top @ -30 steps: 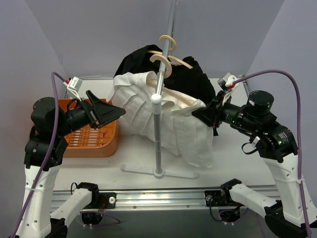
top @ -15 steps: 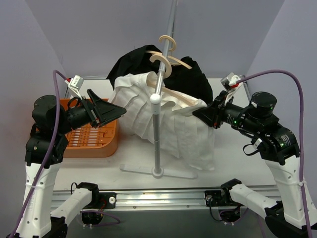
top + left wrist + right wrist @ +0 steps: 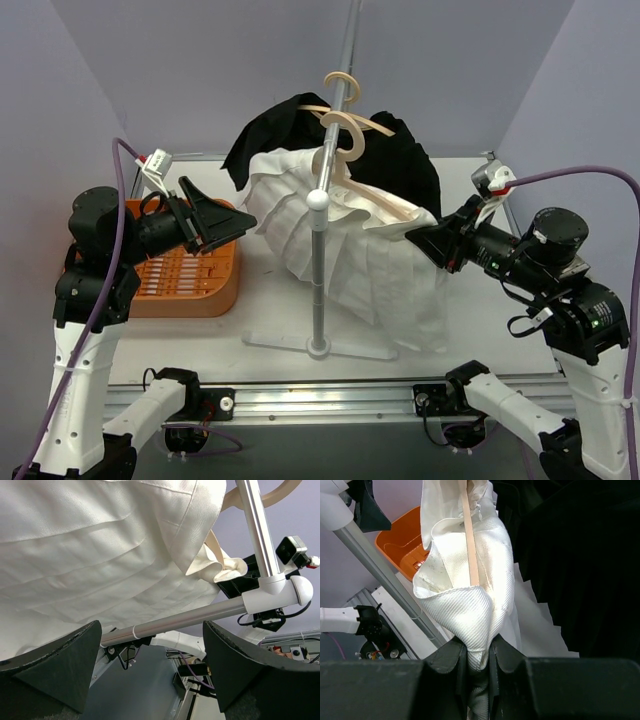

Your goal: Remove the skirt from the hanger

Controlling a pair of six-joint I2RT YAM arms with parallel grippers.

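Observation:
A white pleated skirt point(image 3: 340, 240) hangs on a wooden hanger point(image 3: 345, 140) hooked over the metal rail of a stand point(image 3: 319, 280). The hanger's wooden bar point(image 3: 469, 540) runs inside the skirt's waistband. My right gripper point(image 3: 420, 235) is shut on the right corner of the waistband point(image 3: 475, 625), and the cloth is stretched toward it. My left gripper point(image 3: 235, 222) stands open just left of the skirt point(image 3: 100, 570), with nothing between its fingers point(image 3: 65, 665).
A black garment point(image 3: 400, 160) hangs on a second hanger behind the skirt. An orange basket point(image 3: 185, 280) sits on the table at the left, under my left arm. The stand's flat foot point(image 3: 320, 348) lies in the middle near the front.
My right gripper has pulled the waistband corner to the right, and the skirt and hanger have swung right with it. My left gripper has narrowed a little and stayed nearly in place.

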